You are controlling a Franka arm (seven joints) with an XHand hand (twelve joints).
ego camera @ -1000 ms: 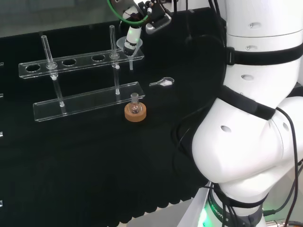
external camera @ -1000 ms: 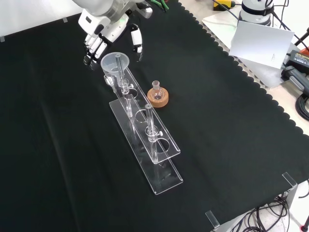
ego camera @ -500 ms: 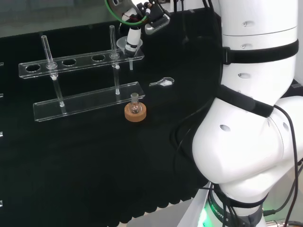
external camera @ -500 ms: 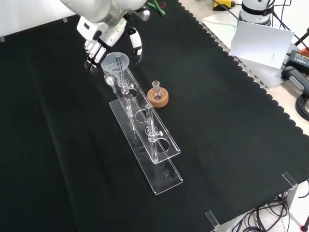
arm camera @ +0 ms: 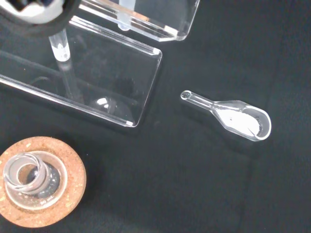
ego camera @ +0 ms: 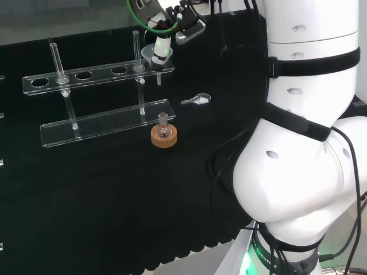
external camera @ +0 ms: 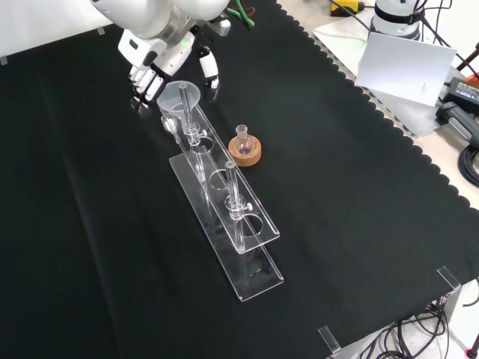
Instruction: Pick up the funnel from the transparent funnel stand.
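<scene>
The clear funnel (ego camera: 153, 53) sits in the end hole of the transparent stand's (ego camera: 97, 75) top shelf, at that shelf's right end in the head view. My hand (ego camera: 167, 24) hovers just above and to the right of it, open, with one fingertip close beside the rim. In the front view the funnel (external camera: 179, 95) lies between the fingers (external camera: 144, 81) on its left and the thumb (external camera: 210, 72) on its right; I cannot tell if they touch it. In the wrist view the stand's base plate (arm camera: 114, 80) lies well below the palm.
A small flask on a cork ring (ego camera: 163, 133) stands just in front of the stand's right end, seen also in the front view (external camera: 245, 149). A small clear scoop (arm camera: 235, 119) lies on the cloth beside it. Two upright posts (external camera: 232, 187) rise from the stand.
My hand has shifted slightly and sunk a little around the funnel's rim. The funnel stays in the stand.
</scene>
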